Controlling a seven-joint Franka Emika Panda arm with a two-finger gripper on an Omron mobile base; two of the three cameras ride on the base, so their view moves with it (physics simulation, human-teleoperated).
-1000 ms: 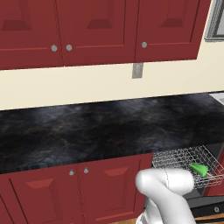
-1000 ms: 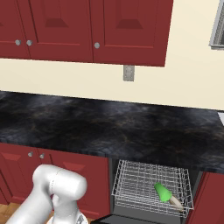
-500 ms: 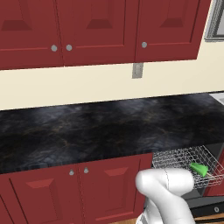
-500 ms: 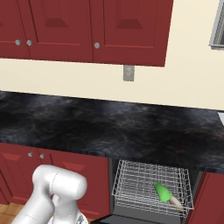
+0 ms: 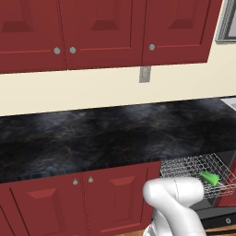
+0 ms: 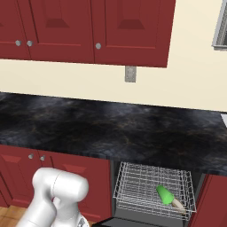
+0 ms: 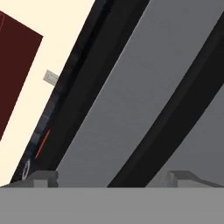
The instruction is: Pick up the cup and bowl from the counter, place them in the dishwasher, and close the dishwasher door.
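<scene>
The green cup (image 6: 164,194) lies on its side in the silver wire rack of the dishwasher (image 6: 142,186), which is pulled out under the black counter (image 6: 111,128). A sliver of the pale cream bowl (image 6: 178,205) peeks out just beside the cup. From the left base view the cup (image 5: 209,177) rests in the same rack (image 5: 184,168) below the counter (image 5: 92,138). In the hand view my gripper (image 7: 113,179) is open, its fingertips (image 7: 43,177) far apart with nothing between them, close to the grey dishwasher door (image 7: 131,100) with its black bar.
Red cabinet doors (image 5: 92,198) run below the counter left of the dishwasher, and red wall cabinets (image 6: 88,26) hang above. A grey outlet plate (image 5: 145,73) sits on the cream wall. My white arm joint (image 5: 173,193) rises in front of the rack.
</scene>
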